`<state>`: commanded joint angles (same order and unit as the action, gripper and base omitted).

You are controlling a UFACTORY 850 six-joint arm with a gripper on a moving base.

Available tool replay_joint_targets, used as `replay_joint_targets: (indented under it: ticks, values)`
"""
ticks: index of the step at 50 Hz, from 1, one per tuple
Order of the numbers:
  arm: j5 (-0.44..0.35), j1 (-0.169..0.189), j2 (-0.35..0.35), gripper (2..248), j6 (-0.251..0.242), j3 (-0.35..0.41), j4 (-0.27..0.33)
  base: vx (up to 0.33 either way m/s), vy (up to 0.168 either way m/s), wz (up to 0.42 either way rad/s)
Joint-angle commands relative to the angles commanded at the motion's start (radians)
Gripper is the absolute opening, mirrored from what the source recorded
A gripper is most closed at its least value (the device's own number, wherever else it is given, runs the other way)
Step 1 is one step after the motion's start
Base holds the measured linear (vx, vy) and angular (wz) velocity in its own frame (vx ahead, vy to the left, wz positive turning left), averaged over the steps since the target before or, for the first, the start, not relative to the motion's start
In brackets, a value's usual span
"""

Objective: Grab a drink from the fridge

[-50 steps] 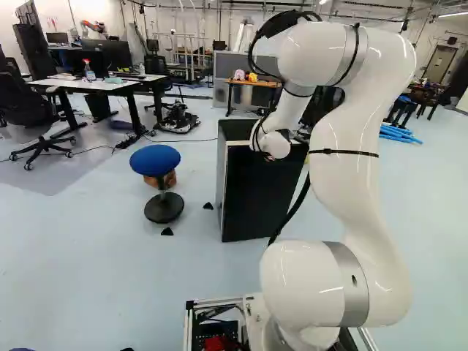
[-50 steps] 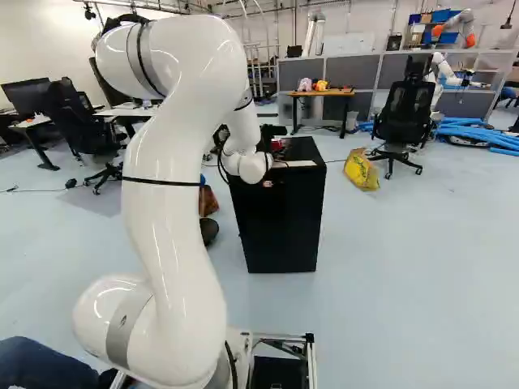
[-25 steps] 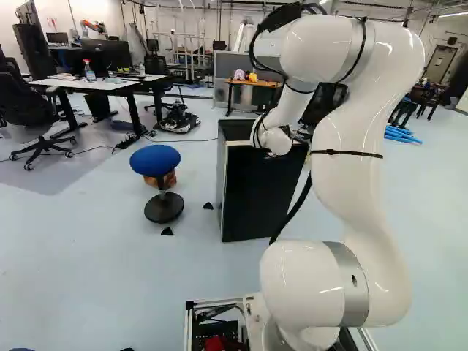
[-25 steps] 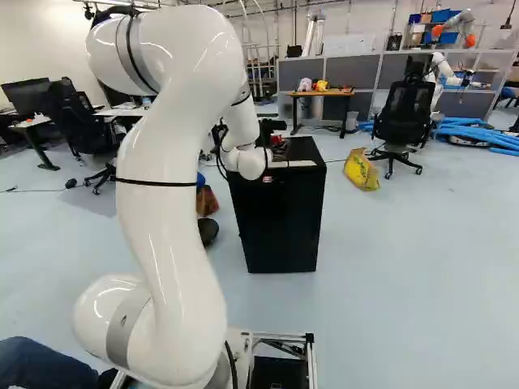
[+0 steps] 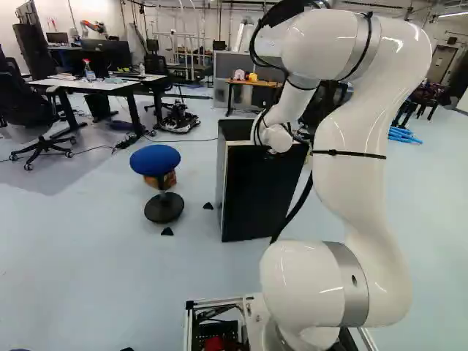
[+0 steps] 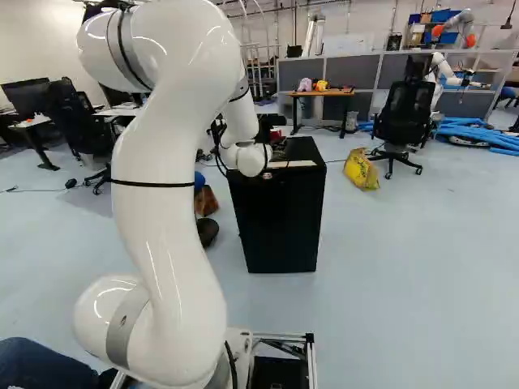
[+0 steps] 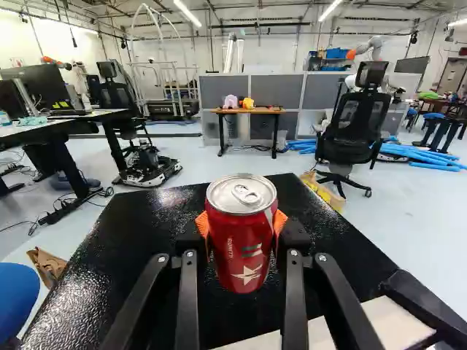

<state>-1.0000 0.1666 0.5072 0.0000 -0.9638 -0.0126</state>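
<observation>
Where orange pads (image 7: 202,224) press both curved sides, claw (image 6: 276,139) grips glossy red can (image 7: 235,251) — cylindrical, silvery metal lid (image 7: 224,191), ring tab (image 7: 246,195). Can upright over black fridge (image 7: 109,284) — pebbled top catching light, pale flat strip (image 7: 394,324) near claw.

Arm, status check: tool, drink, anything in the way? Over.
Tool shut on red can. Can lid-up over the black fridge; contact with its top unclear. No obstruction seen at the can.
</observation>
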Motion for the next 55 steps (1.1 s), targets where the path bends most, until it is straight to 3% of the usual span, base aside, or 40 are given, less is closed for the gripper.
replay_joint_targets:
  ticks: [28, 55]
  values:
    - [0.009, -0.012, -0.056, 100, 0.000, 0.062, 0.001, 0.000, 0.000, 0.000]
    - [0.030, -0.039, -0.185, 100, 0.000, 0.206, 0.003, 0.000, 0.000, 0.000]
